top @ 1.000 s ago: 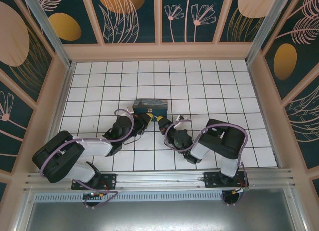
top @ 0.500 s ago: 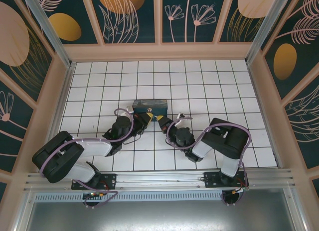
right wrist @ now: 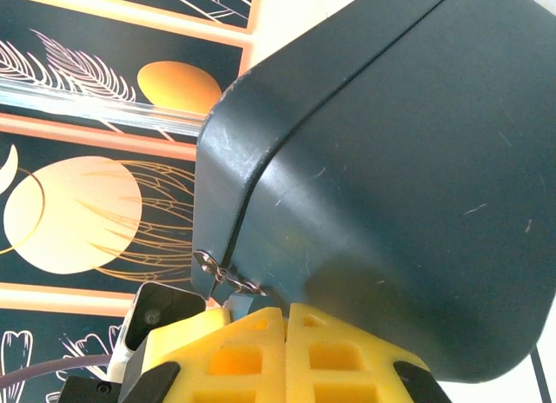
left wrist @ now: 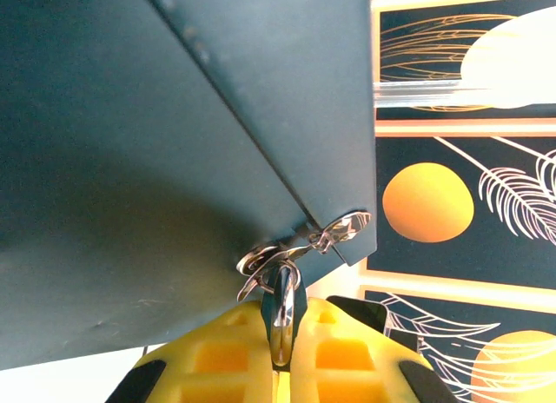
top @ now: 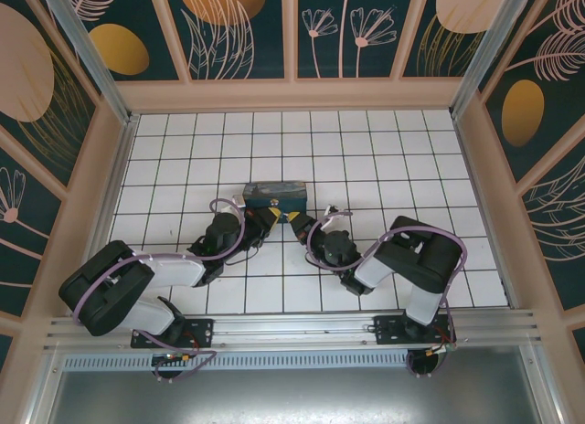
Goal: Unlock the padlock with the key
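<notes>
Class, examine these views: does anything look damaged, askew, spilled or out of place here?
Minor wear: fine pale scratches on the dark box. It sits roughly square to the tiles, the left gripper is shut on the padlock at its clasp, and nothing is spilled.

Top external — looking steeply down from above and behind the two arm bases [top: 174,333], taking in the whole white tiled floor [top: 366,150] from afar. Left and right wrist — each peering past its own yellow fingers [left wrist: 217,360], sitting very near the dark box [top: 277,192] from opposite sides; all three are sharing that box.
</notes>
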Robot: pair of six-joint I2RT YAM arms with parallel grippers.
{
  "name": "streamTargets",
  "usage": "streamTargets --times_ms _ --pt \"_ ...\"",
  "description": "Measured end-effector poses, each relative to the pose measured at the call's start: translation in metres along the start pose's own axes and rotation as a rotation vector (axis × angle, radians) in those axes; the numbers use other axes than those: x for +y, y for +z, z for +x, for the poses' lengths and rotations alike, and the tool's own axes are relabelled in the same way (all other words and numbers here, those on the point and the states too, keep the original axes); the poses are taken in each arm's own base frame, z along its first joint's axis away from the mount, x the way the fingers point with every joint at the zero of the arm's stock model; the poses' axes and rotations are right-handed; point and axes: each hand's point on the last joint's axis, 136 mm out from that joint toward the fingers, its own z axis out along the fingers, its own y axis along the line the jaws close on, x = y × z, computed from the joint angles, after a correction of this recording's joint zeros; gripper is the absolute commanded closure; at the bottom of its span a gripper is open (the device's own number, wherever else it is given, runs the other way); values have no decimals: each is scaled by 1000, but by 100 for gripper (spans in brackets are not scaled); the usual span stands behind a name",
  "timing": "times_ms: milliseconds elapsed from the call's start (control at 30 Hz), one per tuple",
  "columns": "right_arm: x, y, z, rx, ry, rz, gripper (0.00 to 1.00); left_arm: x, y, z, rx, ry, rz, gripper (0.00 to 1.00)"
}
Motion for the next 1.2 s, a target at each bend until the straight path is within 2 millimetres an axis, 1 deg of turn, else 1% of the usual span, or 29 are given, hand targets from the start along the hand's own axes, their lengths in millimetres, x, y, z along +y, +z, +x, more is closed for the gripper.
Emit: streamTargets --times_ms 400,667,867,1000,1200 --pt "0 2 -2 23 -80 36 100 2 0 1 4 -1 -7 100" --pt "0 8 -2 34 -183 80 100 4 0 -3 -6 -3 -17 100" --pt "-1 8 -2 33 -238 93 100 5 0 -3 -5 -3 -19 100" --pt "0 8 -1 38 -232 91 100 5 0 -3 -4 -3 -19 100" --pt "0 8 1 57 -113 87 100 5 0 -3 -7 -4 -19 100"
